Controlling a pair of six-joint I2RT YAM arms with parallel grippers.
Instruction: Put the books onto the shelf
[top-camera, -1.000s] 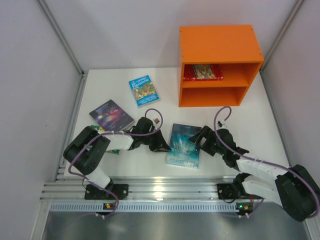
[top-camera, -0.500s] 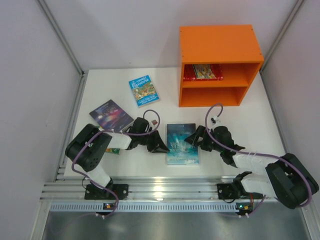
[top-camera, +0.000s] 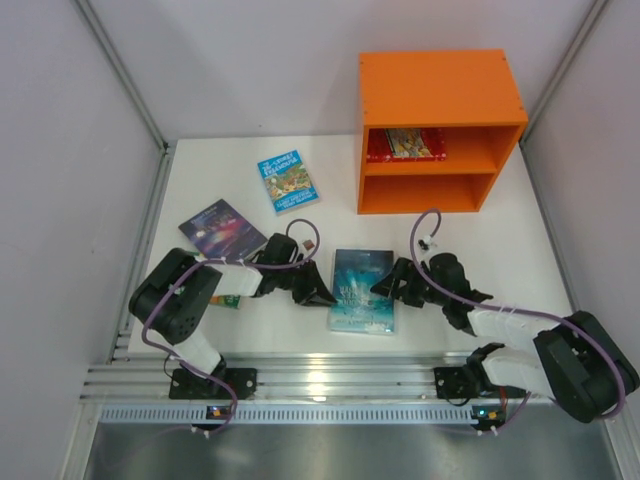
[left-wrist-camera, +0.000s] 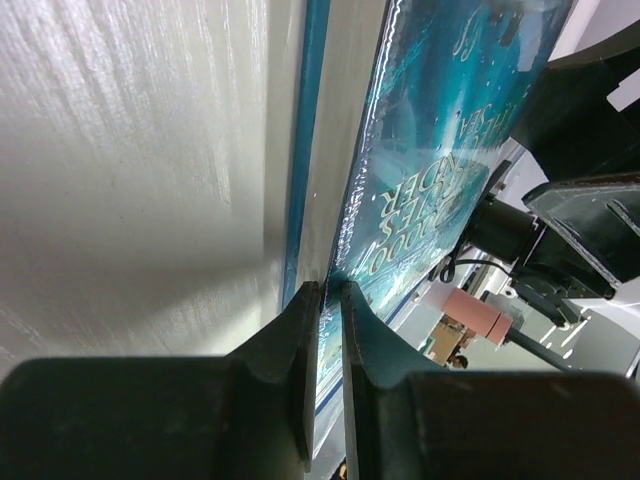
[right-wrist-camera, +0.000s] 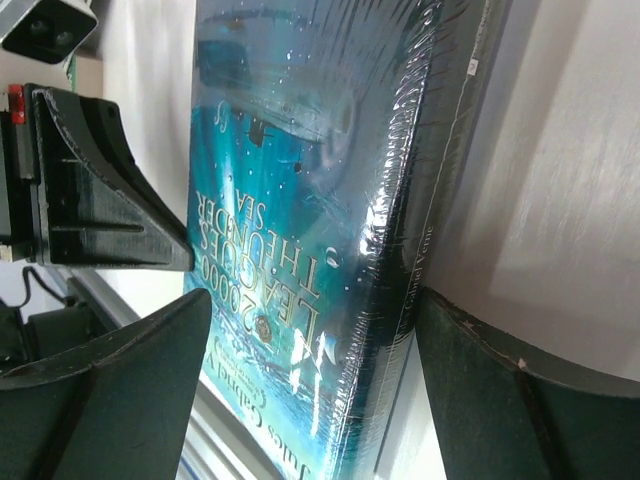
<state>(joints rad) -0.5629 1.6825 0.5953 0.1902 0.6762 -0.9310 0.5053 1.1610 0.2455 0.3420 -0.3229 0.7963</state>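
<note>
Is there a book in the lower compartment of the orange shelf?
No, the shelf holds books only in its upper compartment.

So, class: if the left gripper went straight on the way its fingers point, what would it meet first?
The teal-blue paperback book: the left gripper, fingers almost together, points at its near edge, apparently touching it, though contact is hard to confirm.
</note>
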